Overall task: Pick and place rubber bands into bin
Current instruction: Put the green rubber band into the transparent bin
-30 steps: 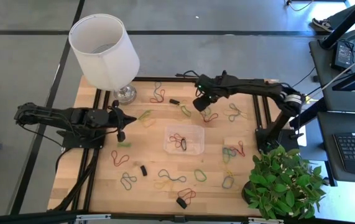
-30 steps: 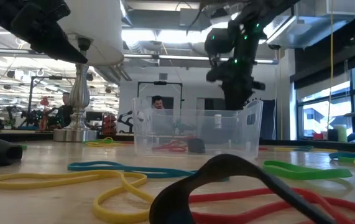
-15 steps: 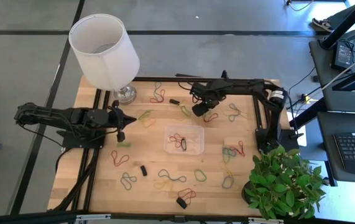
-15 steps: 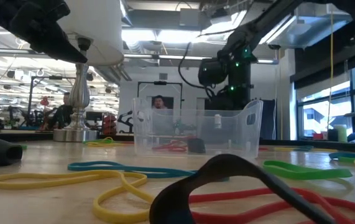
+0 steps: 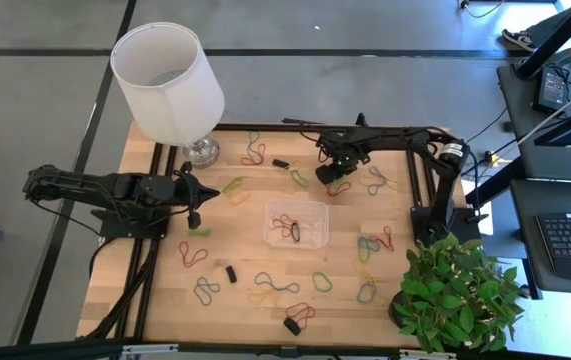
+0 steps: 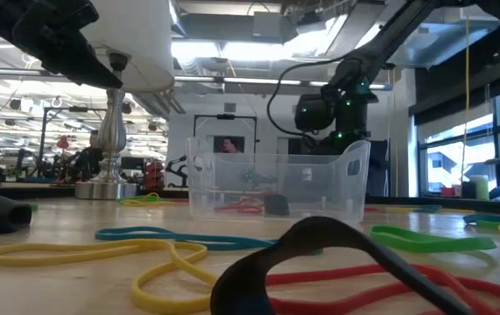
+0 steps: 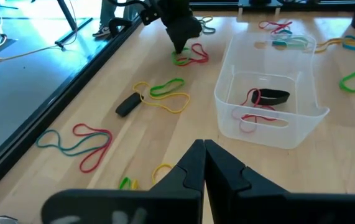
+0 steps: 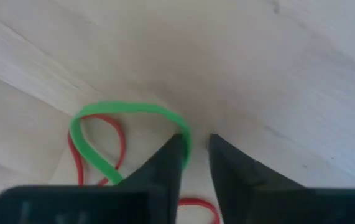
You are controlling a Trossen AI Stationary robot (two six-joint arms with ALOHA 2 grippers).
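The light wooden table (image 5: 365, 320) is carrying everything here, with a big white cylindrical lampshade (image 5: 168, 82) on its silver base sitting at the far left corner and a leafy green potted plant (image 5: 457, 292) at the near right. The small clear plastic rectangular bin (image 5: 297, 224) is sitting about mid-table with a few red bands and a black one already lying inside. The dark right gripper (image 8: 194, 149) is pressing down at the tabletop just beyond the bin, fingers narrowed to a slim gap, one tip touching the edge of a green rubber band (image 8: 112, 134) tangled with a red one; can't tell if it's actually got hold of it. The left gripper (image 7: 203, 163) is hovering left of the bin, fingers pinched together on nothing. Loose coloured rubber bands (image 5: 275, 286) are lying scattered all over.
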